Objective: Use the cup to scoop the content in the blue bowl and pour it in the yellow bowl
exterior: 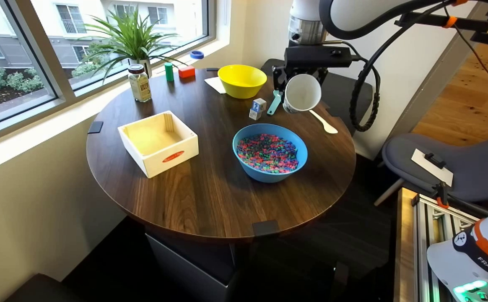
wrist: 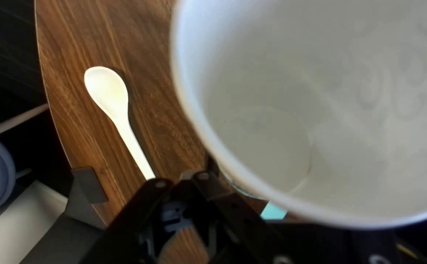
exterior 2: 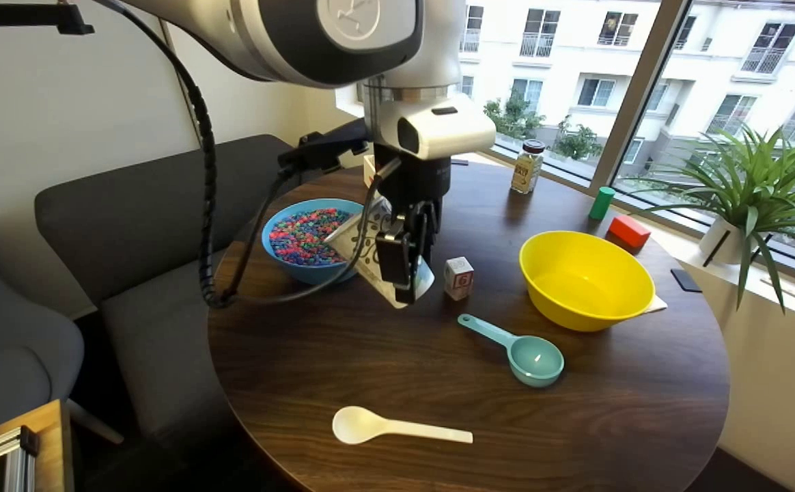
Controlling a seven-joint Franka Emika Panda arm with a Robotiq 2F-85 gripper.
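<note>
The white cup (exterior 2: pixel 378 275) hangs above the table on its side, its outer wall printed with dark bean shapes. My gripper (exterior: pixel 301 86) is shut on it, one finger on either side. In the wrist view the cup (wrist: pixel 345 110) fills much of the picture; its inside is bare, with no bits visible. The blue bowl (exterior: pixel 267 177) stands on the table, filled with the content (exterior: pixel 269 153), tiny pink, blue and green bits. In an exterior view the cup's mouth points towards that bowl. The yellow bowl (exterior 2: pixel 565 311) stands farther off, and no bits show inside it.
Small number blocks (exterior: pixel 257 108) sit between the bowls. A teal measuring scoop (exterior 2: pixel 535 359) and a white spoon (exterior 2: pixel 397 428) lie on the table. Also there are a wooden box (exterior: pixel 170 161), a jar (exterior: pixel 140 86), a red block (exterior: pixel 186 72) and a green cylinder (exterior: pixel 169 72).
</note>
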